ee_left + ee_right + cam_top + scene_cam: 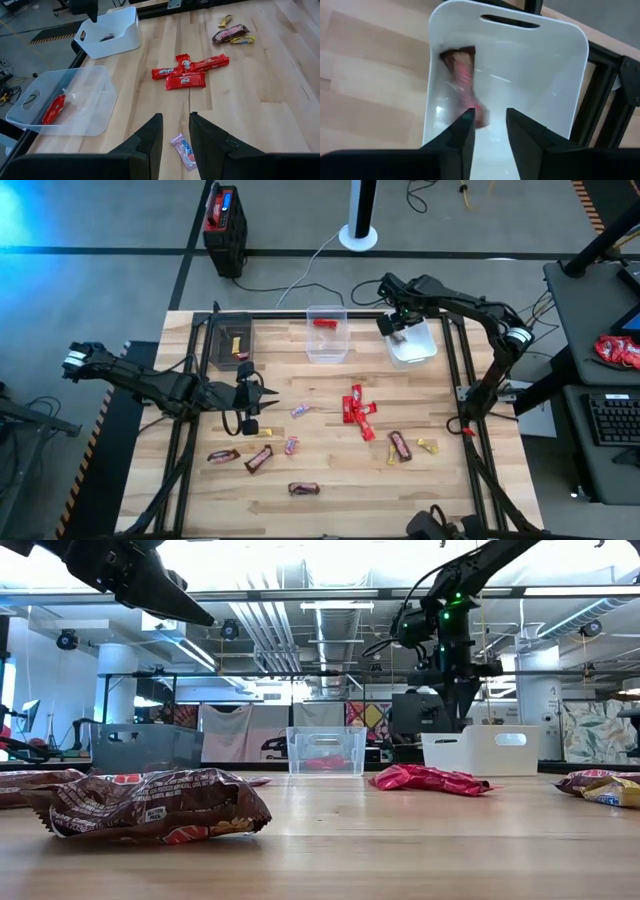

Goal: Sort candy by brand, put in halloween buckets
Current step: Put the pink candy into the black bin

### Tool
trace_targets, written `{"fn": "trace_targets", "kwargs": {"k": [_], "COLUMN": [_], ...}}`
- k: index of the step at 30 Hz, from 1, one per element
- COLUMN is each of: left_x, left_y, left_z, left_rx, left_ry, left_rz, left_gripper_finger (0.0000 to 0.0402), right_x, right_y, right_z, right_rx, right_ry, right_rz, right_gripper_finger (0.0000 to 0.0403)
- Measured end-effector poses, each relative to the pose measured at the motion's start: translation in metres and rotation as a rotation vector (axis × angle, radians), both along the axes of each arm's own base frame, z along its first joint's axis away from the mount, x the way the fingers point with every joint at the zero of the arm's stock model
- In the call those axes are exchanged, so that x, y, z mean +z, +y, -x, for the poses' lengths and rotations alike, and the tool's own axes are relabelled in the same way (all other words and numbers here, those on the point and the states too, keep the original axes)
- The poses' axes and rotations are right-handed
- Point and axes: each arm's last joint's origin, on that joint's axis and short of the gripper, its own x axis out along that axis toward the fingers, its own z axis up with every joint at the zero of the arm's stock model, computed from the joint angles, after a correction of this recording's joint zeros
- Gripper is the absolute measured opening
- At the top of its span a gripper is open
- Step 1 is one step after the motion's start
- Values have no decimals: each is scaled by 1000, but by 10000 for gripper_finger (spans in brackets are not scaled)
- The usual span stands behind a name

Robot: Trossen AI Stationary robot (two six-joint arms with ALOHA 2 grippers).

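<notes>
My left gripper (175, 131) hangs open above the small pink candy (184, 151) on the table, likely light, crinkly and slippery, best pinched across its middle; right gripper (489, 116) open over white bucket (555, 90).

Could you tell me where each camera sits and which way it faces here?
High view: overhead, straight down on the table, both arms.
Low view: table-top height, level toward the room, arms entering from above.
Left wrist view: on the left arm, over a pink candy, left gripper open.
Right wrist view: on the right arm, into the white bin, right gripper open.
Shared: the clear bin shows in three views.
</notes>
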Motion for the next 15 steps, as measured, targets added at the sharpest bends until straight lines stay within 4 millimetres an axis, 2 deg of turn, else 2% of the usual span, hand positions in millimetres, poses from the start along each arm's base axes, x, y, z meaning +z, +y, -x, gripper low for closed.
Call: {"fn": "trace_targets", "kwargs": {"k": [8, 11, 15], "left_x": [0, -1, -4], "left_y": [0, 0, 0], "left_z": [0, 1, 2], "left_rx": [16, 30, 61], "left_ry": [-7, 2, 20], "left_rz": [32, 56, 102], "left_gripper_finger": [80, 80, 80], "right_x": [4, 12, 32], "right_y": [4, 18, 50], "right_z": [-1, -8, -20], "right_rx": [14, 72, 169], "right_ry": [15, -6, -60], "right_rz": [20, 39, 85], "right_gripper_finger": [149, 153, 145]}}
